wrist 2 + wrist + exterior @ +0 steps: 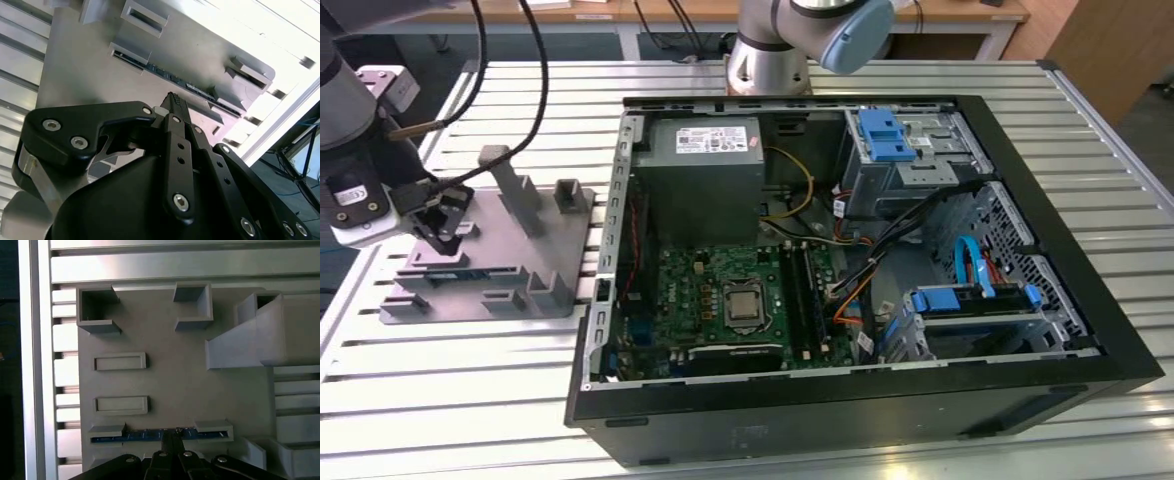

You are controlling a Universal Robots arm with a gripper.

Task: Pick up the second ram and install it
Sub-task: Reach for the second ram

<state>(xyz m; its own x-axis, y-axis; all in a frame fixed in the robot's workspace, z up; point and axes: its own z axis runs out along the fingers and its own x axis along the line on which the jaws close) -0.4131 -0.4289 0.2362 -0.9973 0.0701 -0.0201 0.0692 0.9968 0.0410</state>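
Gripper (172, 98), jaws clenched empty, tips close above second ram (135, 435), lying in grey holder (175, 385)

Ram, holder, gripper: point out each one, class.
ram (145, 433), first wrist view, blue upper edge.
holder (175, 385), first wrist view, bare plate.
gripper (176, 104), second wrist view, tip.

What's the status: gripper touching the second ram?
Cannot tell: in the first wrist view the gripper overlaps the second ram; no contact or gap shows.
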